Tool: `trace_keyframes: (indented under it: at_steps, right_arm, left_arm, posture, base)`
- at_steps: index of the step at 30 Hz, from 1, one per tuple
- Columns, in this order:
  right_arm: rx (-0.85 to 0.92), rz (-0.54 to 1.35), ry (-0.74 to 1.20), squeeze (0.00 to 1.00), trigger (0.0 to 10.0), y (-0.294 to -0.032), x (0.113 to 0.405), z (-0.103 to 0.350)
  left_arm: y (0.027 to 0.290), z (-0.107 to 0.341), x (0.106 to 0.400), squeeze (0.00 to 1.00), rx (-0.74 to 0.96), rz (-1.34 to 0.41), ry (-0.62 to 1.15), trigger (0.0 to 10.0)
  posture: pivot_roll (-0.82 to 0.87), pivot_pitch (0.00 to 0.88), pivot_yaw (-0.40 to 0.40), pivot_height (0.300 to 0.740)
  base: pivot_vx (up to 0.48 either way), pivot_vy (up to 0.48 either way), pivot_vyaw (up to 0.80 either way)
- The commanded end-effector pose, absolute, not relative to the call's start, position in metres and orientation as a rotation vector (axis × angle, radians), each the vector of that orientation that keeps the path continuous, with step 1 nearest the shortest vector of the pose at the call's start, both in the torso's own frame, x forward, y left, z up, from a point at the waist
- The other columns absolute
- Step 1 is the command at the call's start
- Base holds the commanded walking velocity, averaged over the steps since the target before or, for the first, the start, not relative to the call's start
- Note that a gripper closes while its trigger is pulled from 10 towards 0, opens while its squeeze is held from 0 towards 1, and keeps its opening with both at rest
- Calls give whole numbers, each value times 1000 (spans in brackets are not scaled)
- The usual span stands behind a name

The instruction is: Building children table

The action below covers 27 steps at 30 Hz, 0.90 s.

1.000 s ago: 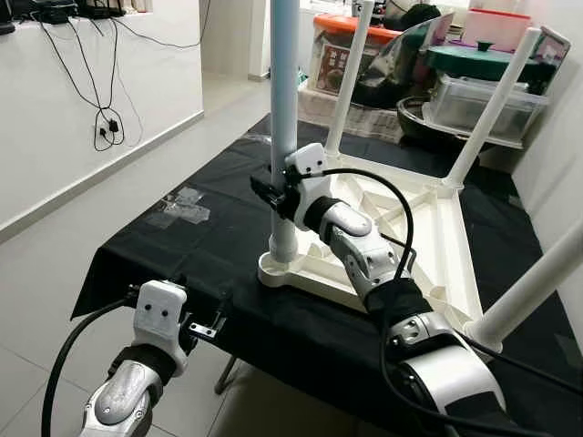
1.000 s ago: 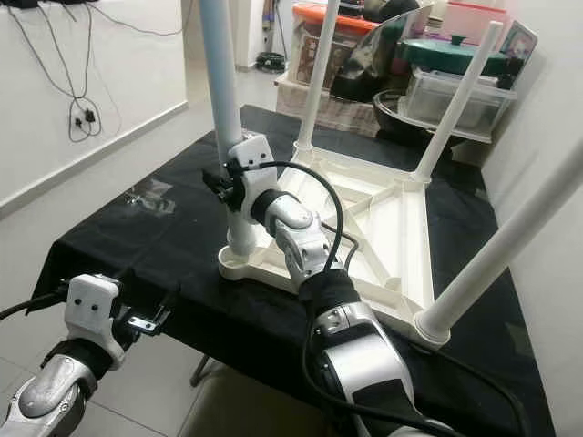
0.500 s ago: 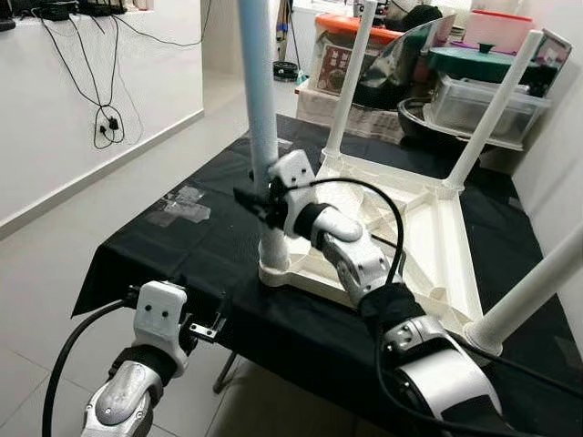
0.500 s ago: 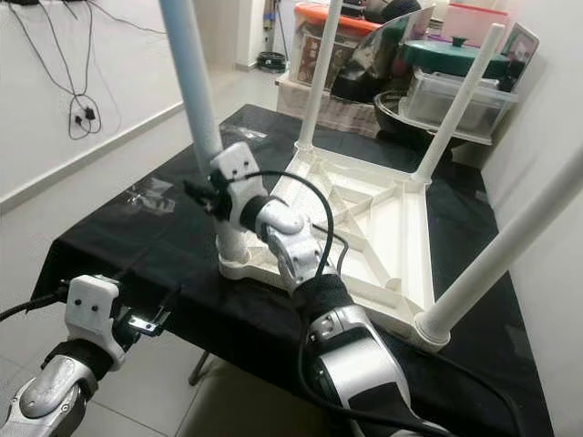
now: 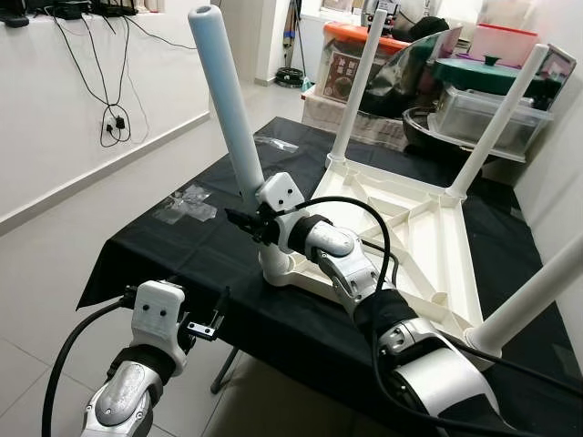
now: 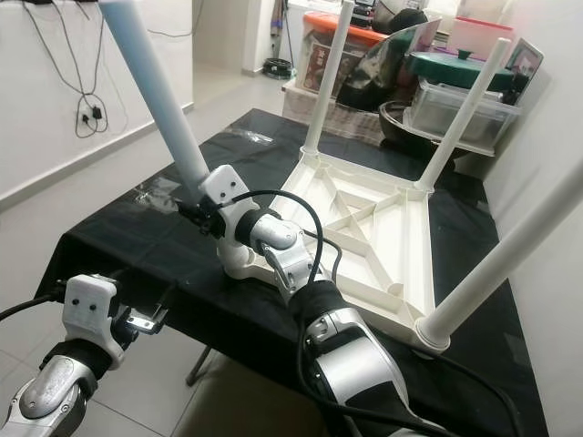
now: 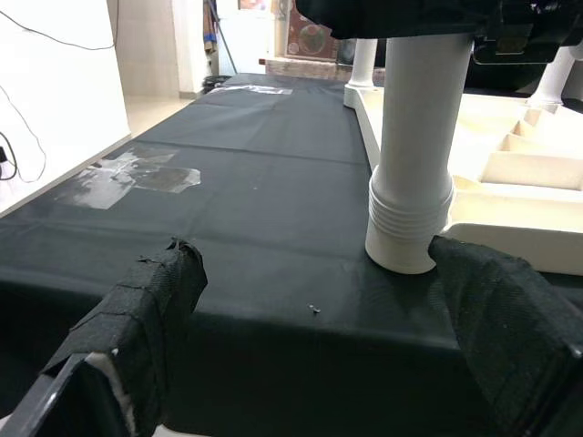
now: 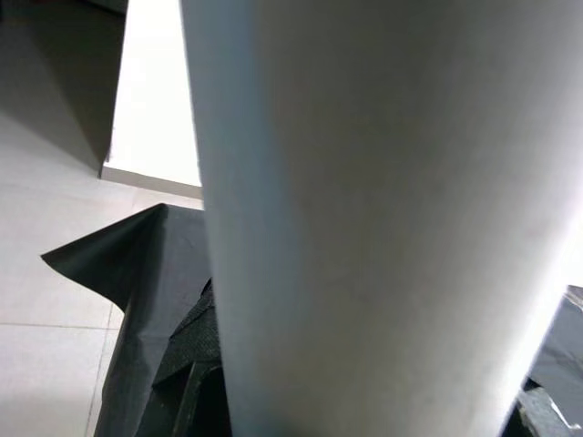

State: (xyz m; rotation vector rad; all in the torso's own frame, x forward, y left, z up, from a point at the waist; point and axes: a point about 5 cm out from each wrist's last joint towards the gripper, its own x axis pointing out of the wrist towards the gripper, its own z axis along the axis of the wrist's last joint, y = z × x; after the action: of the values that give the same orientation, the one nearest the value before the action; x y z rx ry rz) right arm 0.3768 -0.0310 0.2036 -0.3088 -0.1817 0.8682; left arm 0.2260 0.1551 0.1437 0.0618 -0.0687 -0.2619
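**Leg tipped over to the left**

Since a second ago, we see the pale blue leg (image 5: 230, 118) has gone from upright to a marked lean, its top now tilted to the left and far side while its threaded foot sits at the near left corner of the upturned children table (image 5: 428, 241). Our right gripper (image 5: 248, 220) is clamped on that leg low down, just above the corner socket, its black fingers pinching the tube from either side; in the right wrist view the pale tube stands right against the lens.

We see the white table lying top-down on the desk (image 5: 182, 259), which is covered with a black cloth. Three white legs stand in its other corners: one at the far left (image 5: 358, 86), one at the far right (image 5: 496, 118), and one at the near right (image 5: 537, 287), which leans toward the right.

Our left gripper (image 7: 310, 350) hangs at the near left edge of the desk, above the cloth's rim, its two tape-wrapped fingers (image 7: 155, 300) spread apart and holding nothing. In the left wrist view they frame the ribbed base of the blue leg without touching it.

Some clear tape (image 5: 187, 202) is stuck to the cloth at the left. Beyond the desk stand storage boxes (image 5: 478, 105) and a green lid (image 5: 483, 68), and cables (image 5: 114, 109) hang on the white wall at the left.
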Motion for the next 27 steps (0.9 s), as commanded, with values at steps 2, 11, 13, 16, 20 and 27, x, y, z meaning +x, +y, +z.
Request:
trace_keyframes:
  at_steps: [2, 11, 13, 16, 20, 27]
  right_arm:
    - [-311, 801, -180, 0, 0, -45, 386, 211]
    - [-98, 737, -139, 0, 0, -57, 398, 230]
    - [-57, 719, -123, 0, 0, -60, 400, 230]
    - [-61, 718, -122, 0, 0, -60, 400, 229]
    - [-186, 746, -166, 0, 0, -53, 393, 219]
    - [-354, 781, -225, 0, 0, -47, 386, 210]
  left_arm:
    - [155, 144, 225, 0, 65, -261, -75, 10000]
    - [153, 143, 226, 0, 63, -269, -76, 10000]
    - [152, 143, 226, 0, 63, -273, -75, 10000]
    - [152, 143, 227, 0, 63, -273, -75, 10000]
    - [153, 144, 226, 0, 65, -273, -75, 10000]
    - [154, 144, 226, 0, 68, -272, -74, 10000]
  posture:
    - [144, 0, -176, 740]
    - [137, 0, -168, 740]
    - [137, 0, -168, 740]
    - [139, 0, -167, 740]
    - [142, 0, -167, 740]
    - [145, 0, -166, 740]
  base:
    - [0, 0, 0]
    - [0, 0, 0]
    - [0, 0, 0]
    - [0, 0, 0]
    - [0, 0, 0]
    - [0, 0, 0]
